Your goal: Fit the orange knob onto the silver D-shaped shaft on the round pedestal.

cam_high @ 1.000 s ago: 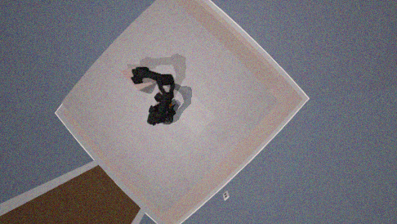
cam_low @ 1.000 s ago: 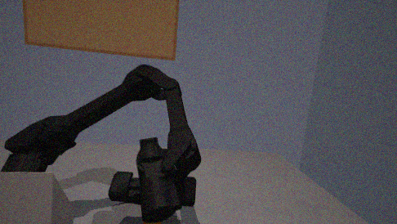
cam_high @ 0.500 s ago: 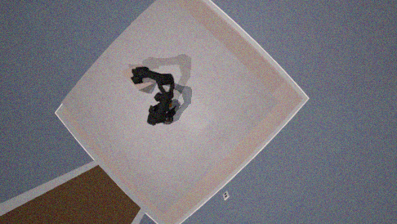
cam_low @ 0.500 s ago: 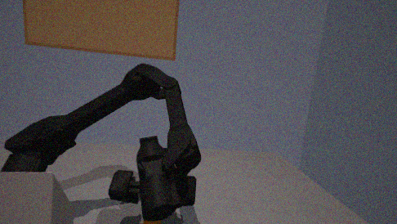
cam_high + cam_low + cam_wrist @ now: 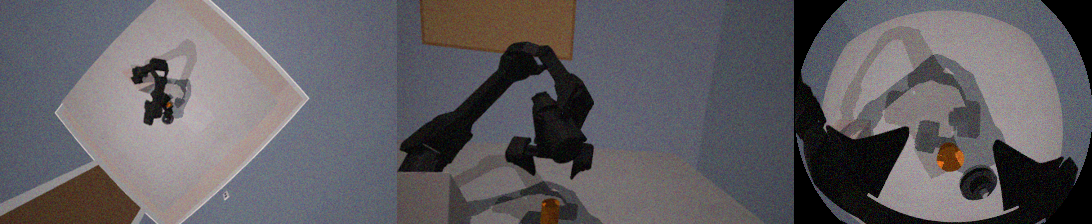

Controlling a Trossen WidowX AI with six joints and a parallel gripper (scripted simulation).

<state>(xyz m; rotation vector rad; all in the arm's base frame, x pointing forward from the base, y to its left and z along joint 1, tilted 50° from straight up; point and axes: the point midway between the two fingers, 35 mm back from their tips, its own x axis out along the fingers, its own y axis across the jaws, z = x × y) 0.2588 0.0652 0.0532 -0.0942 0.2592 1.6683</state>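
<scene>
The orange knob (image 5: 169, 105) (image 5: 550, 212) (image 5: 950, 157) looks upright and free of the fingers; in the exterior view its lower part is cut off by the frame. The dark round pedestal (image 5: 167, 118) (image 5: 967, 187) is right beside it, toward the lower right in the wrist view. The small pale shaft (image 5: 983, 192) shows inside the pedestal's ring with no knob on it; its flat side cannot be made out. My gripper (image 5: 553, 176) (image 5: 953, 139) is wide open and empty, above the knob. The knob's underside and hole are hidden.
The pale table top (image 5: 229, 102) lies under the arm, with the arm's shadows across it around the knob. A pale block (image 5: 423, 196) is at the lower left of the exterior view, in front of the arm's base.
</scene>
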